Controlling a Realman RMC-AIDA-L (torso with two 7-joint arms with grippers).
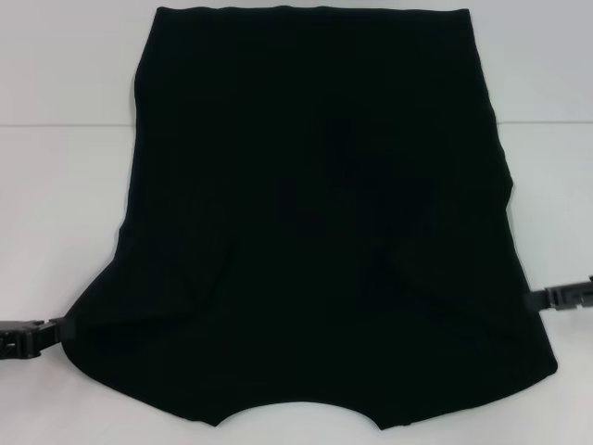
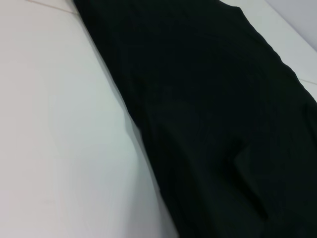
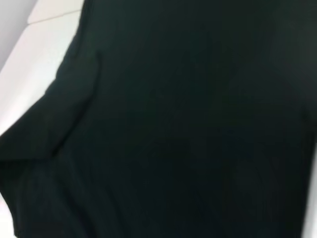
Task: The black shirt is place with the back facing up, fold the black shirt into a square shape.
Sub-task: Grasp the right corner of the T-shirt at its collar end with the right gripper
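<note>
from the head camera i see the black shirt point(image 1: 320, 222) spread over the white table point(image 1: 65, 185), filling the middle of the frame from top edge to bottom, plain side up, the curved neckline at the bottom centre. its sleeves look folded in, so the sides run almost straight. my left gripper point(image 1: 32, 336) sits at the lower left, touching the shirt's corner — my right gripper point(image 1: 563, 297) at the right edge, just against the cloth. i cannot tell whether either has hold of the fabric. both wrist cameras show only black cloth and table.
</note>
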